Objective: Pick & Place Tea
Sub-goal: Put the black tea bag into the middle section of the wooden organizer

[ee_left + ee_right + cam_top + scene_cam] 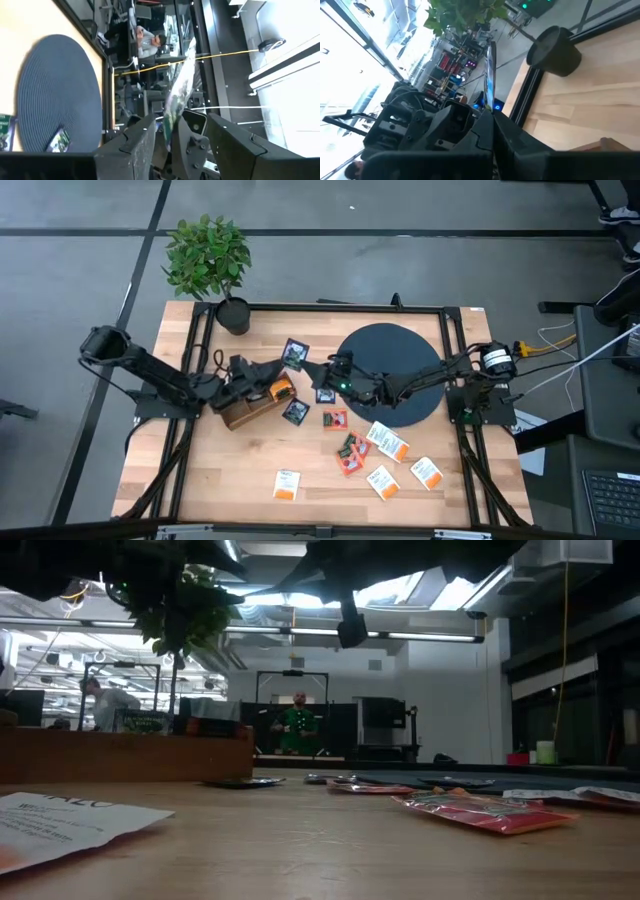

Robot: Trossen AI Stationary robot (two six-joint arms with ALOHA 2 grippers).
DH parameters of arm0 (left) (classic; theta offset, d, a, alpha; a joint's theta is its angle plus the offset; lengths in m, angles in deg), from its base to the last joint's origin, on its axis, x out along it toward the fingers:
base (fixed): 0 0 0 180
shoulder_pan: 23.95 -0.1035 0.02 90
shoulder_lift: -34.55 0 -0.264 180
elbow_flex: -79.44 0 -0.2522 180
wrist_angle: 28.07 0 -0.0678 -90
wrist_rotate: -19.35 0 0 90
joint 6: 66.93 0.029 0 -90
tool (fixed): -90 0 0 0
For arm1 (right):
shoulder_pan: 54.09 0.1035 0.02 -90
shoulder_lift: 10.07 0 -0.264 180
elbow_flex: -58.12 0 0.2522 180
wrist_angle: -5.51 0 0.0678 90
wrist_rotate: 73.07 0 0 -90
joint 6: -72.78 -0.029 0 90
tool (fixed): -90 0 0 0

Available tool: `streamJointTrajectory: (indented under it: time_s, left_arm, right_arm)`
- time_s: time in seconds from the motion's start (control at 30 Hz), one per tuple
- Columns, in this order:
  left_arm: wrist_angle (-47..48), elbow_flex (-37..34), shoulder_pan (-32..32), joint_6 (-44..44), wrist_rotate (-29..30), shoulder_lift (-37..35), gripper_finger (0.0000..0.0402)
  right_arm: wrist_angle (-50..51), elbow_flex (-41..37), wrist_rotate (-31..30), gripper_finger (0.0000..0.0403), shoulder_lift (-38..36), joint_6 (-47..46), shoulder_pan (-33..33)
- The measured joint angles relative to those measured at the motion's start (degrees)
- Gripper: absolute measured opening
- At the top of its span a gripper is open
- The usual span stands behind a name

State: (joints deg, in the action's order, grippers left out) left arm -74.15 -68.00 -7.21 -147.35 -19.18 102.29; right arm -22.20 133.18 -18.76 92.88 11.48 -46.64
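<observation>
From above: left gripper (276, 372) over the brown wooden box (245, 410) at 9 o'clock from mid-tabletop (230, 470). Right gripper (318, 370) reaching across the dark round disc (400, 355) to meet it tip to tip. Loose tea sachets (388, 442) scattered toward 5 o'clock, an orange one (282, 390) in the box, and a potted plant (208, 255) at 11 o'clock.

At tabletop level: a red-orange sachet (490, 812) lying flat at 3 o'clock and a white one (60, 820) at 8 o'clock.

Left wrist: own fingers (137, 145) part open, clear of the held sachet (180, 85) standing edge-on between them.

Right wrist: fingers closed, pinching that sachet at its lower edge.
</observation>
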Motion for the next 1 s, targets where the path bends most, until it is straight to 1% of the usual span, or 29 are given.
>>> streamJointTrajectory:
  time_s: [0.2, 0.3, 0.47, 0.73, 0.93, 1.0]
  left_arm:
    - [5.8, 2.2, -2.0, -1.3, -2.6, 0.0, 0.0171]
    - [7.1, 3.3, -2.7, -1.3, -3.0, 0.0, 0.016]
    - [7.2, 3.8, -3.1, -0.4, -2.9, 0.0, 0.0115]
    - [7.5, 3.8, -3.1, -0.4, -1.8, 0.0, 0.001]
    - [7.6, 3.8, -3.1, 0.6, -2.8, 0.0, 0.0002]
    - [7.6, 3.8, -3.0, 0.8, -3.3, 0.0, 0.0002]
  right_arm:
    - [-1.7, 0.0, 2.5, 0.0002, 0.0, -0.1, -0.4]
    - [-1.6, 0.0, 2.8, 0.0002, 0.0, -0.1, -0.5]
    - [-1.6, 0.0, 2.8, 0.0002, 0.0, -0.1, -0.5]
    - [-1.6, 0.0, 2.8, 0.0003, 0.0, -0.1, -0.5]
    - [-1.6, 0.0, 2.8, 0.0006, 0.1, 0.1, -0.5]
    - [-1.4, 0.0, 4.0, 0.0013, 0.1, 0.3, -0.5]
